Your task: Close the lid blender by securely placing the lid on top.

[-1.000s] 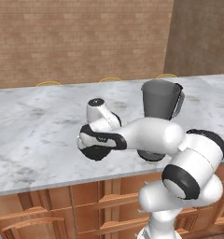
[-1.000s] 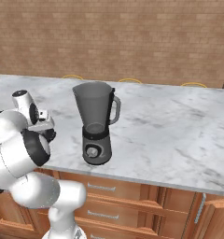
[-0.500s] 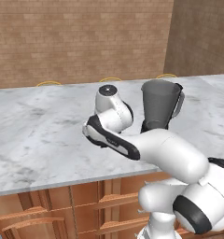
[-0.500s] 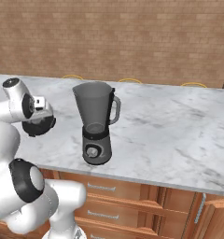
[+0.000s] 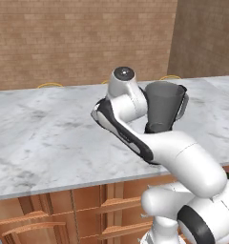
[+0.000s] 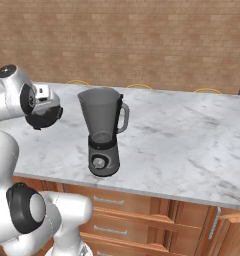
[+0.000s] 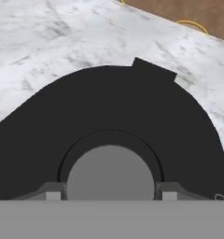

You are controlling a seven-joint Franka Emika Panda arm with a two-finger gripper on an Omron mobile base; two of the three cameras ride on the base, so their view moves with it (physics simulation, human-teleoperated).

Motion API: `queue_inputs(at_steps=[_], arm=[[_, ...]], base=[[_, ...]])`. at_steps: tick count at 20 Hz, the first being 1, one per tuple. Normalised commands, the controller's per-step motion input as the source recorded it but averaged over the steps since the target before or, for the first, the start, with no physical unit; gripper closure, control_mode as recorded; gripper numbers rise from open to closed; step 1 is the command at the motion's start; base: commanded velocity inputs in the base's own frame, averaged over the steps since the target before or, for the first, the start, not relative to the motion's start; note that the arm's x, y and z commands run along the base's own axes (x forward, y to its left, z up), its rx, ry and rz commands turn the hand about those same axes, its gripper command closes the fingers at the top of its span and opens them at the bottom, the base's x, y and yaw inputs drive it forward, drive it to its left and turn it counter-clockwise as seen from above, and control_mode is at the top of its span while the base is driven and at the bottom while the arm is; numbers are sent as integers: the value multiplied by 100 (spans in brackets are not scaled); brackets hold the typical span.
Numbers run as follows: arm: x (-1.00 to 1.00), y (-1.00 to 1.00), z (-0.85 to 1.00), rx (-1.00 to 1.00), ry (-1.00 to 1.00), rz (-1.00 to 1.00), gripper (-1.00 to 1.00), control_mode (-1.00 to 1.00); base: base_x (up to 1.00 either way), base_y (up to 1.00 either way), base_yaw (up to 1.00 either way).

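The robot's gripper (image 6: 43, 114) is pinched on the grey knob of the flat black round lid (image 7: 109, 121), holding it up over the white marble counter (image 6: 182, 145). The dark grey blender with its smoky open jar (image 6: 103, 131) stands nearby, needing its top.

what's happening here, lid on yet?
Not yet. The gripper is shut on the lid, pinching its grey centre knob, and holds it in the air above the marble counter, left of the blender in the right base view. The blender stands near the counter's front edge with its jar top open. Next is likely carrying the lid over the jar.
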Motion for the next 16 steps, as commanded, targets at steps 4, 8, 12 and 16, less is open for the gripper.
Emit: queue_inputs(at_steps=[4,8,12,16], arm=[[0,-41,72,0,-14,0,100,-100],[0,-48,58,0,-16,0,100,-100],[0,-44,72,0,-14,0,100,-100],[0,-46,78,0,-3,0,100,-100]], base=[[0,0,0],[0,0,0],[0,0,0],[0,0,0]])
